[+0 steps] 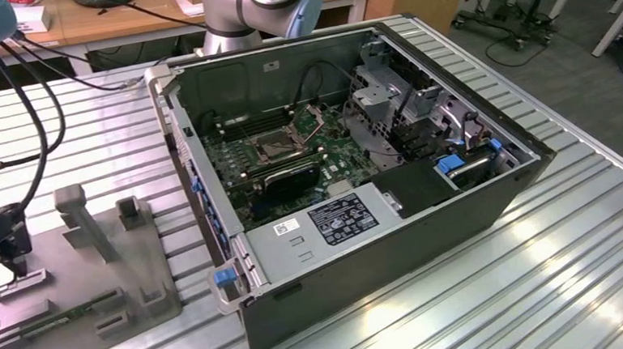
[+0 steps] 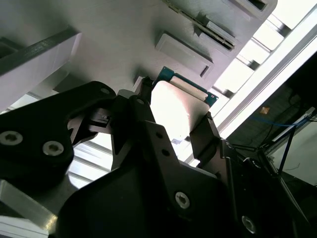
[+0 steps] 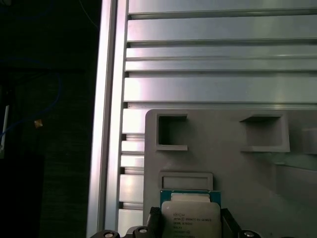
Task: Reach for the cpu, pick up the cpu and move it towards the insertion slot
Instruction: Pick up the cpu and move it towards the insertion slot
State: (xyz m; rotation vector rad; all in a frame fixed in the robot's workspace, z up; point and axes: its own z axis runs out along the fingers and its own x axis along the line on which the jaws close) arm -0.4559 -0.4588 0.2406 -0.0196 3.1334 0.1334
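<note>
— What's the biggest thing there?
— The slatted metal bench [image 1: 575, 231]. An open computer case [image 1: 424, 240] lies on its side on it, toward the exterior view's right.
— And beside the case?
— A grey tray [image 1: 132, 258] with upright posts and rectangular recesses. It sits on the bench just beside the case, at the exterior view's left.
— What's inside the case?
— A green circuit board [image 1: 235, 159]. The insertion slot [image 1: 272, 148] is near its middle, a dark square framed by a silvery bracket.
— Where's the cpu?
— Well apart from that slot, over the tray. In the first wrist view the cpu [image 3: 190, 220] shows its silvery top plate above the tray's flat grey surface, just beside a shallow rectangular recess [image 3: 187, 181]. In the second wrist view the cpu [image 2: 176, 106] shows a thin green rim along one edge.
— And the jaws?
— Clenched on the cpu, with black fingers [image 2: 207, 130] pressed against two opposite edges. Whether the chip is clear of the tray, I can't tell
</note>
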